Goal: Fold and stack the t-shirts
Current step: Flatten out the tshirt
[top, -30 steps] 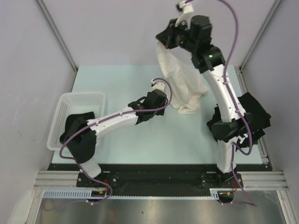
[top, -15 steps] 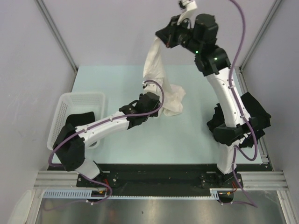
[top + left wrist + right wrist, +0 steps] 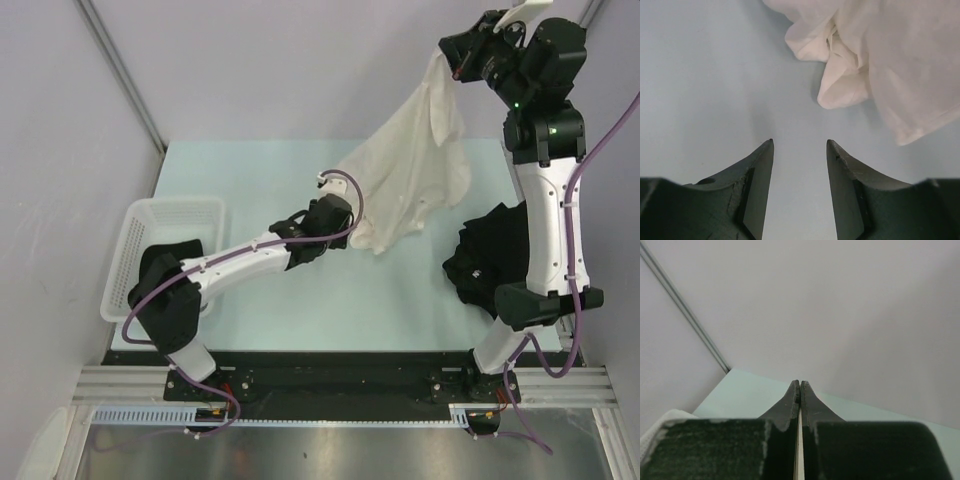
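The right arm [image 3: 545,200] stands tall, reaching far back, its right gripper [image 3: 457,68] pressed tight, apparently pinching the cream t-shirt [image 3: 410,185]. The left arm [image 3: 250,250] stretches low and forward, left gripper [image 3: 800,145] half parted, holding nothing.

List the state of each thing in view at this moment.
Cream t-shirt, unfolded, hanging from the right claw, lower end bunched on the table.
Black t-shirts, crumpled heap at the table's right side, not folded.
Basket, upright at the table's left edge.
Left claw, open, empty, low beside the cream t-shirt's lower end.
Right claw, shut on the cream t-shirt, raised high.
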`<state>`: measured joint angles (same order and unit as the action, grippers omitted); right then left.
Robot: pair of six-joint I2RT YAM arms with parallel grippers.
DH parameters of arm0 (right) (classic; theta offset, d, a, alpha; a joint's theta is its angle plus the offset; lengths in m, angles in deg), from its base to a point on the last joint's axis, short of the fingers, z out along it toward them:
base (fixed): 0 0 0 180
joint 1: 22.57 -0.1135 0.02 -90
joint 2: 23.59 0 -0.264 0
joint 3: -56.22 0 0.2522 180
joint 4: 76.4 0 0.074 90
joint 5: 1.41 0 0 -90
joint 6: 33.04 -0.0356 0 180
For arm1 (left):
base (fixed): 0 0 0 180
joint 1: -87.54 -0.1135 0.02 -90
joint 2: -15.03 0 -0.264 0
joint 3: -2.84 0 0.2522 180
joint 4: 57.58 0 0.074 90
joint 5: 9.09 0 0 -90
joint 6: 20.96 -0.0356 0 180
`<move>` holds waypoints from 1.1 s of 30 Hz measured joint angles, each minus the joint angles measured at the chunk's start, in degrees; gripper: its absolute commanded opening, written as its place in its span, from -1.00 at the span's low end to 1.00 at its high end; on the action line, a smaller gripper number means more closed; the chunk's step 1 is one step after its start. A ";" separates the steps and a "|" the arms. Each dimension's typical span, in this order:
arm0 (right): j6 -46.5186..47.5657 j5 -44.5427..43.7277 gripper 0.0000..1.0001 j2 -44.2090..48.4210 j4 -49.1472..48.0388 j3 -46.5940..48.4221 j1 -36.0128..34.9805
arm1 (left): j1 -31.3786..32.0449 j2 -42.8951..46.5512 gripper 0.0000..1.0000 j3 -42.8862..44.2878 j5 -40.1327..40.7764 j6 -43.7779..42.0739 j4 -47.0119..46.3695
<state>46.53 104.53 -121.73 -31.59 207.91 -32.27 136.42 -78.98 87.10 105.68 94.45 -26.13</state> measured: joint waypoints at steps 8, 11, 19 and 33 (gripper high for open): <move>0.48 0.22 -1.00 -0.28 1.07 -4.15 0.15 | 0.00 -4.09 0.04 3.87 -2.34 -0.52 -0.85; 1.14 0.02 -1.00 -0.33 1.03 -4.98 0.17 | 0.02 -6.43 0.04 5.51 -4.48 -0.63 -2.19; 1.70 -0.26 -1.00 -0.35 1.20 -5.73 0.68 | 0.48 -14.45 0.03 11.41 -10.64 -1.05 -4.33; 1.44 0.04 -1.00 -0.42 1.20 -5.95 2.38 | 8.70 -22.56 0.05 19.52 -11.98 -3.56 -4.11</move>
<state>47.97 104.58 -122.15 -30.39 201.96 -29.88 145.12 -101.54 106.62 93.70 90.88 -30.24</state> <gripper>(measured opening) 0.010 0.516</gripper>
